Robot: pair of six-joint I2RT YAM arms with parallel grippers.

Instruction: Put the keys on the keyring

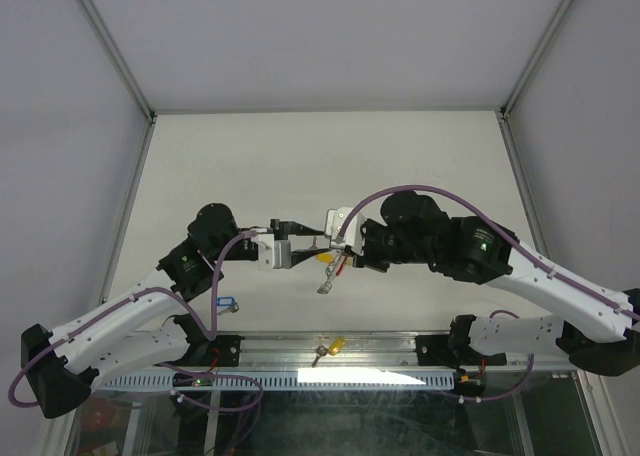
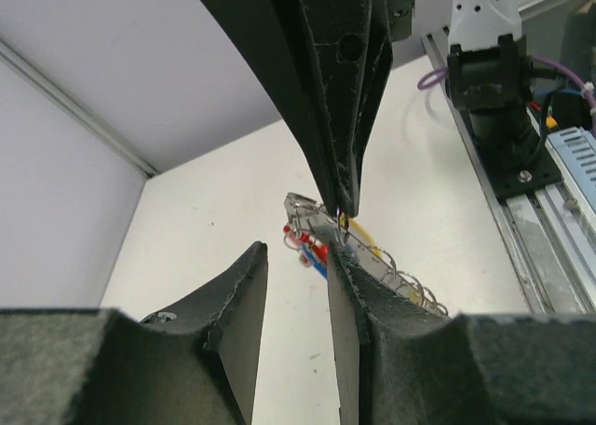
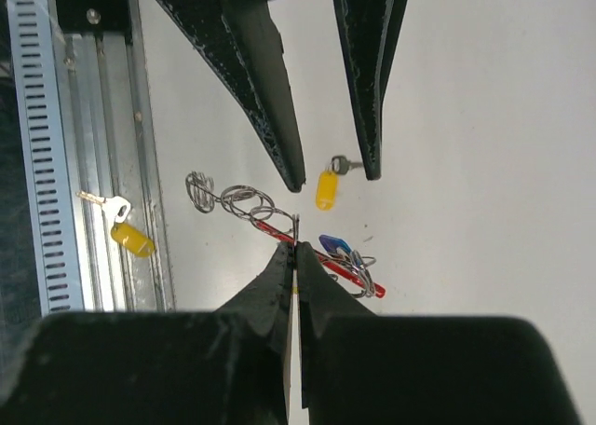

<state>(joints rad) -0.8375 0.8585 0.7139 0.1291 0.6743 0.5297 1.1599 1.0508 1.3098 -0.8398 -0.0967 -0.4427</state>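
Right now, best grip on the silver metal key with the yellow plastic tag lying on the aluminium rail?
Probably the yellow tag, from above, pinching across its width: it's thicker than the flat silver key, which lies flush on the rail.

No legible text, number or brand mark in any view. Tag on yellow-tagged key (image 3: pixel 325 189) shows plain face; tag on second yellow-tagged key (image 3: pixel 132 240) at near edge likewise plain. White arm housings (image 1: pixel 560 281) carry no readable label.
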